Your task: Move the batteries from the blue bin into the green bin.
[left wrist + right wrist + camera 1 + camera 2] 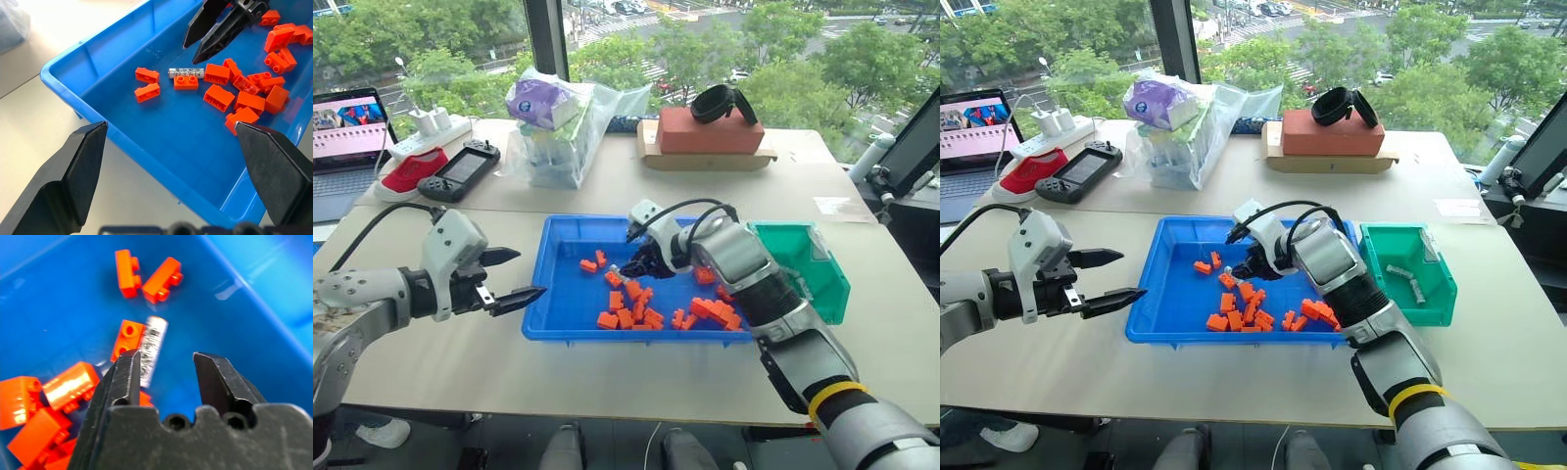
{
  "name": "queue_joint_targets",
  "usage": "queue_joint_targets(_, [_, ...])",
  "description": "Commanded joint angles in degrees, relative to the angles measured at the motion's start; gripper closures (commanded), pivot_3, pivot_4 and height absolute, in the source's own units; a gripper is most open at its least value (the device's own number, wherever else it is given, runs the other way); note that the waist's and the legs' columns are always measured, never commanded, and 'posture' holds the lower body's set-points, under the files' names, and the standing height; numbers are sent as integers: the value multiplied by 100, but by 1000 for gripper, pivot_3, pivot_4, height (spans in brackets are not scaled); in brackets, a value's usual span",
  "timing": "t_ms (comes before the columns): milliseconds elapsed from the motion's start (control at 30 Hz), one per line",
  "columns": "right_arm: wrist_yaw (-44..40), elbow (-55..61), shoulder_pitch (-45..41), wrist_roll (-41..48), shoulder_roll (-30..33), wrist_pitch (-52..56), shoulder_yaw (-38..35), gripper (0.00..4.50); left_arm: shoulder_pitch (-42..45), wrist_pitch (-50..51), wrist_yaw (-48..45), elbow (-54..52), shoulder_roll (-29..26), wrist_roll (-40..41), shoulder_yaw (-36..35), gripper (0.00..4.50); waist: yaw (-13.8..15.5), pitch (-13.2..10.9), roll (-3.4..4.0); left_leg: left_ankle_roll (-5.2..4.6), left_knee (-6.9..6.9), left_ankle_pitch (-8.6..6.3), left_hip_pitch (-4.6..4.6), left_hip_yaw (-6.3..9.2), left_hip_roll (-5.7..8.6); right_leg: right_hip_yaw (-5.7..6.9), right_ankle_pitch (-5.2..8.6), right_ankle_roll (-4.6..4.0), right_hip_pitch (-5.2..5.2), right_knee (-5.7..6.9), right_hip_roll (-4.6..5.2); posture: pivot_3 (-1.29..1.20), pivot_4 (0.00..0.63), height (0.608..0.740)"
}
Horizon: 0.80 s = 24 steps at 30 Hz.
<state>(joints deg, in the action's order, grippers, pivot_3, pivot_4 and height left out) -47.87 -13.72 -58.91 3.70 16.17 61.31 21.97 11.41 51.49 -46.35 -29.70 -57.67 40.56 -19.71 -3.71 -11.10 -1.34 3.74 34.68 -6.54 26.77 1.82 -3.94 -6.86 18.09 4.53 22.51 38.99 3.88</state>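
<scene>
Over the blue bin: your right pincer (215, 30) hangs inside the blue bin (558, 294), fingers part-way apart with a gap between them and nothing in it; from the head views you can make out the dark tips beside the battery.
Battery in the blue bin: you see one silvery battery (151, 350) lying flat on the bin floor, touching an orange block (126, 339) along its side; its near end runs behind the pincer finger (123, 377), so whether it touches is unclear.
Same battery, left wrist view: it sits just beyond your right pincer's tips, in plain view beside an orange block (186, 81).
Other batteries in blue bin: you cannot tell; the right arm covers part of the orange blocks (1249, 311).
Left side of bench: your left pincer (506, 279) is wide open and empty, hovering above the bench (460, 352) just outside the blue bin's left wall.
Green bin: the green bin (1379, 284) stands against the blue bin's right wall; two slim grey batteries (1408, 280) lie inside it, its near-left corner cut off by your right arm.
Back of bench: a clear bag (563, 127) and a brick-red box (710, 132) sit well apart from the bins.
</scene>
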Motion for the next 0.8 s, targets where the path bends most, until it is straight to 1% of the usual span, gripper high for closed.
queue_joint_targets(33, [61, 9, 40, 68, -62, -167, -8, 2410, -7, -11, 22, -142, -131, 18, -204, 0, -8, 0, 0, 0, 0, 0, 0, 0, 0, 0, 0, 0, 0, 0, 0, 0, 150, 739])
queue_joint_targets(567, [284, -631, 136, -347, -197, -936, 378, 2410, -115, -123, 32, -108, -125, -36, -215, 0, -33, 1, -1, 0, -2, 0, -2, 1, -2, 0, 0, -2, 2, 0, -3, 0, 150, 739])
queue_joint_targets(667, [263, -690, 123, -361, -212, -1045, 373, 3130, -138, -142, 46, -95, -96, -48, -208, 0, -34, 2, -3, 0, -2, 0, -3, 1, -3, -1, 0, -2, 1, 0, -4, 0, 150, 739])
queue_joint_targets(767, [145, -577, 92, -300, -131, -1142, 289, 4140, -108, -169, 46, -67, -81, -56, -150, 0, -32, 2, -4, 0, -3, 0, -3, 1, -3, -1, 0, -2, 1, 0, -4, 0, 150, 739])
queue_joint_targets(800, [112, -541, 85, -285, -104, -1177, 263, 4244, -96, -178, 45, -57, -77, -60, -130, 0, -30, 2, -4, 0, -3, 0, -3, 1, -3, -1, 0, -2, 1, 0, -4, 0, 150, 739])
